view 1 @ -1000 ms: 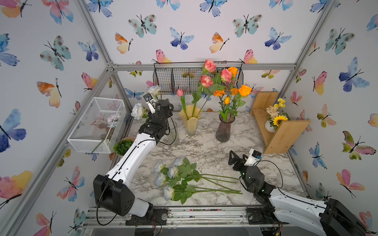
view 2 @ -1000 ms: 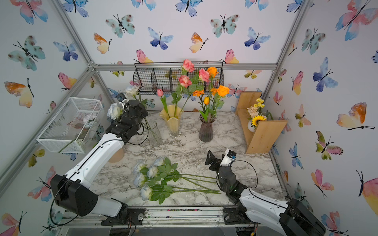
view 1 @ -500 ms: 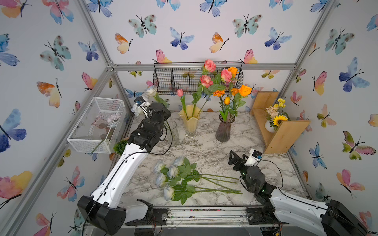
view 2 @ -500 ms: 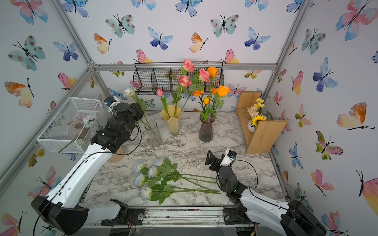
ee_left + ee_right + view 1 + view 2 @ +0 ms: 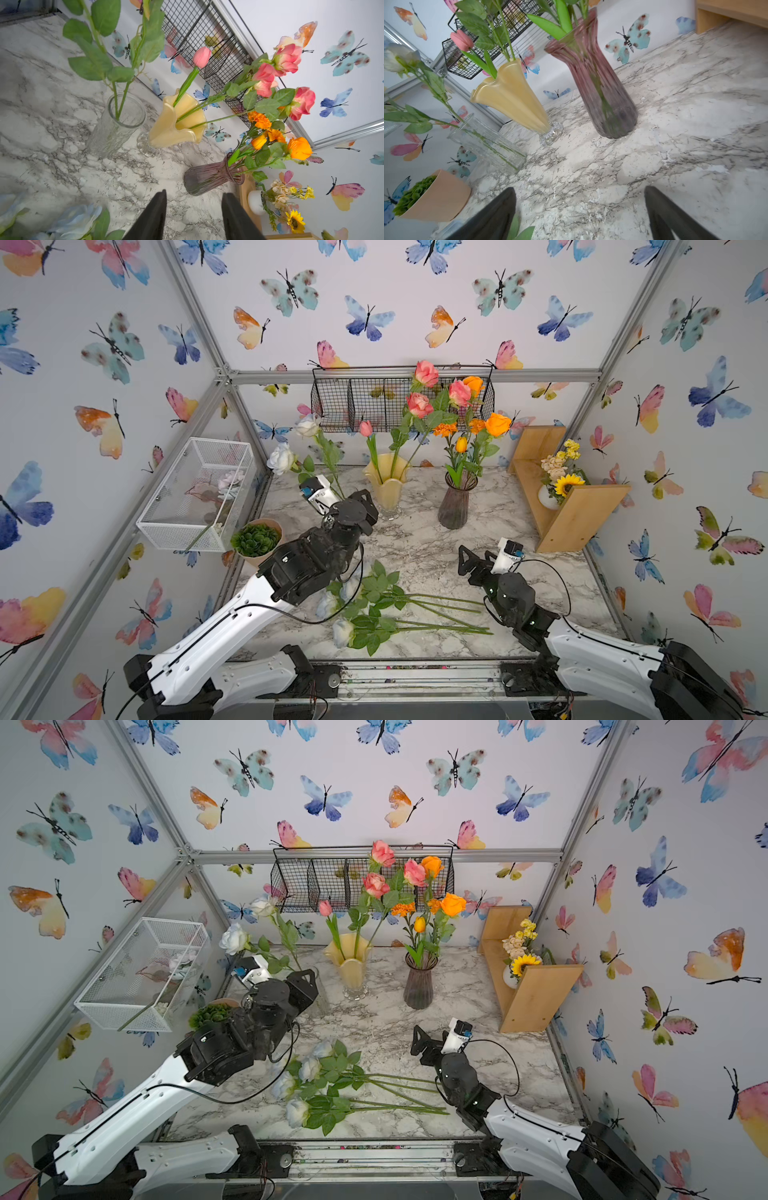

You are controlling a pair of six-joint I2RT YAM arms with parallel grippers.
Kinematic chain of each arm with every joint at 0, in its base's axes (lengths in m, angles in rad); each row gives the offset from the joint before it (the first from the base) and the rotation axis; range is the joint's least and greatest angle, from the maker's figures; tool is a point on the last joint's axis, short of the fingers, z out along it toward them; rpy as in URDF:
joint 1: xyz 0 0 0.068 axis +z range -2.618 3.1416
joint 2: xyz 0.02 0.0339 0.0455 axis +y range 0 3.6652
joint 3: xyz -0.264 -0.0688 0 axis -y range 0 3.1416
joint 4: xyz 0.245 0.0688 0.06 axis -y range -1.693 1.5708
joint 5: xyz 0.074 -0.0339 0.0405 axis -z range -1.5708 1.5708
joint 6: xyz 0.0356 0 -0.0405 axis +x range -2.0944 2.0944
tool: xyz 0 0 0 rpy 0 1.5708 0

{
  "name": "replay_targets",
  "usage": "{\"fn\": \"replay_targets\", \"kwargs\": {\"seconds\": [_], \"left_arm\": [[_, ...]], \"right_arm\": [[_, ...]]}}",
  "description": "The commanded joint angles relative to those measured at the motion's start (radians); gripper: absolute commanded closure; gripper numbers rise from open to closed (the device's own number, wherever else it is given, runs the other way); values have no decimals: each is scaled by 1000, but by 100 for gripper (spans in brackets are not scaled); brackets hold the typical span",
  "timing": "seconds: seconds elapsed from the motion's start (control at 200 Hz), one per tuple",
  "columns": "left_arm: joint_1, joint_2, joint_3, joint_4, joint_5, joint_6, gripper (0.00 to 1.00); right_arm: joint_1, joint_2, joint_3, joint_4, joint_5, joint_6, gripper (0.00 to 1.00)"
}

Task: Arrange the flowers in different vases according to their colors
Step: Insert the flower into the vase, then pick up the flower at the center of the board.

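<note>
Pink flowers (image 5: 419,404), orange flowers (image 5: 498,424) and two white roses (image 5: 282,458) are vased; remaining roses (image 5: 343,632) lie on the near side of the half-parted, empty left claw (image 5: 193,192); right claw (image 5: 579,188) wide.

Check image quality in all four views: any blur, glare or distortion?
Both top views: sharp, evenly lit, frame rails splayed by the wide lens. Left wrist view: clear vase crisp, left fingers and pale-blue roses at the edge soft. Right wrist view: right fingers blurred, marble table bright and slightly washed, shadows faint.
</note>
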Motion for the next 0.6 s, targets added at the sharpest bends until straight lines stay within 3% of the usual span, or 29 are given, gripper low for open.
{"fn": "replay_targets", "kwargs": {"seconds": [0.0,0.215,0.34,0.415,0.596], "left_arm": [[-25,-58,-45,-104,-73,-95,52],[-26,-208,-107,-250,-49,-53,47],[-27,-303,-157,-316,-27,-14,45],[-25,-348,-174,-346,-16,34,40],[-25,-444,-174,-395,-11,180,27]], "right_arm": [[-4,39,136,-157,-237,-100,2],[-4,239,515,-695,-679,-240,6],[4,359,648,-942,-853,-340,25],[53,385,679,-1011,-860,-376,30],[244,456,727,-1118,-695,-484,39]]}}
